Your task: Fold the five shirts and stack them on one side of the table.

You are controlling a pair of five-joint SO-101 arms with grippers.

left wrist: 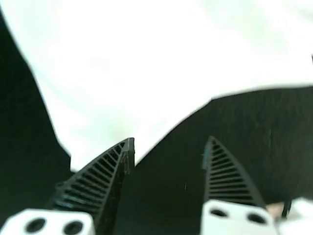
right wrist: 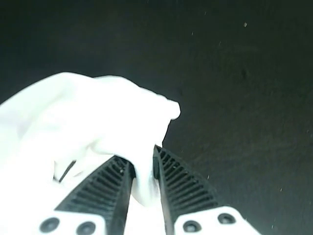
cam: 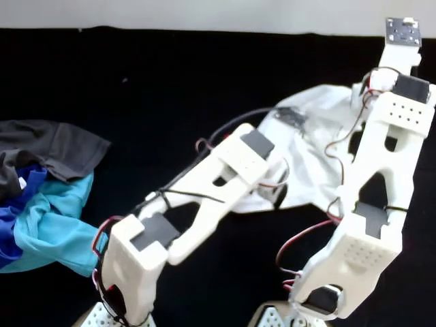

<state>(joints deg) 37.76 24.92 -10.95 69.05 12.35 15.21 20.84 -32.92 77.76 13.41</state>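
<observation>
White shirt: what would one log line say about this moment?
right gripper shut on white shirt | left gripper open by its edge | other shirts heaped, unfolded

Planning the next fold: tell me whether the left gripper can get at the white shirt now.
Probably yes. The left gripper is open, and the white shirt lies just past its fingertips, with bare table between. The right gripper is shut on another fold.

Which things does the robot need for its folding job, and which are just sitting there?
For the job: white shirt, grey shirt, blue shirt, teal shirt, left end effector, right end effector pinching the white shirt.
Just there: table, wall.
</observation>
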